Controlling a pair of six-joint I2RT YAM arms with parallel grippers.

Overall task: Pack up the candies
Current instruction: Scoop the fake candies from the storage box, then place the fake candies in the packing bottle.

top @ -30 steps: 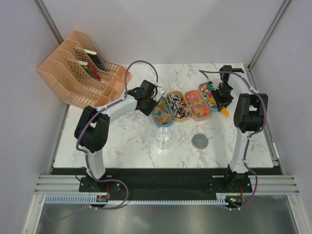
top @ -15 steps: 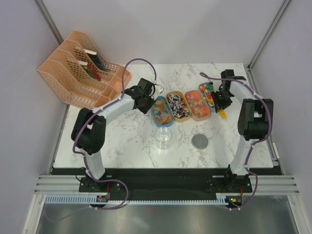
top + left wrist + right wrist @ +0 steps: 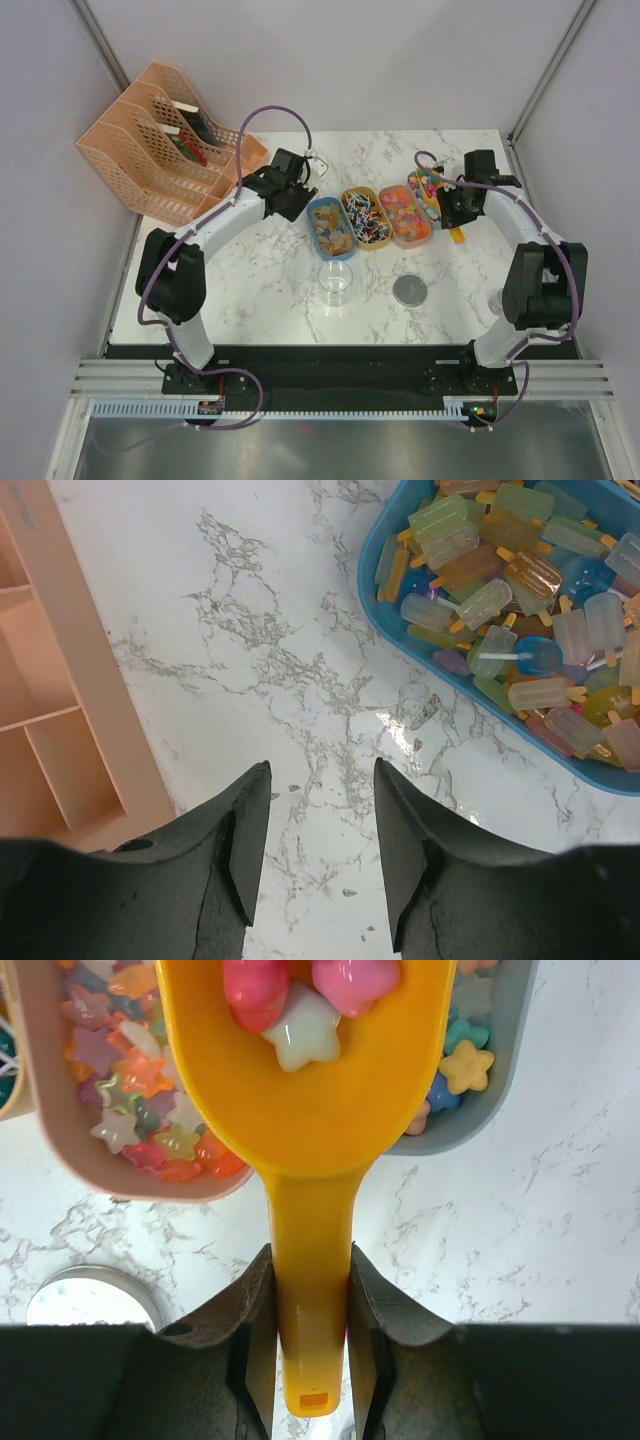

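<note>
Top external view shows four oval trays lined up on the white, grey-veined marble surface point(image 3: 250, 290), with a clear cup point(image 3: 337, 283) and a round metal lid point(image 3: 409, 291) nearer the arms and a peach perforated file organiser point(image 3: 165, 150) at the far left corner. The candies point(image 3: 500, 590) fill all four trays. The glossy blue tray point(image 3: 366, 580) holds translucent popsicle-shaped ones on tiny sticks. The tan tray point(image 3: 349, 194) beside it holds small lollipops with white sticks. The pink tray point(image 3: 32, 1060) holds shiny pastel stars, and the grey tray point(image 3: 505, 1060) holds more stars in yellow and teal. The right end effector point(image 3: 311, 1260) is clenched on the flat handle of a smooth yellow-orange plastic scoop point(image 3: 300, 1110). Its rounded bowl hangs over the pink and grey trays and carries pink, red and white candies. The left end effector point(image 3: 318, 780) is released, with dark fingers spread and nothing between them. It sits over bare marble between the organiser and the blue tray.
</note>
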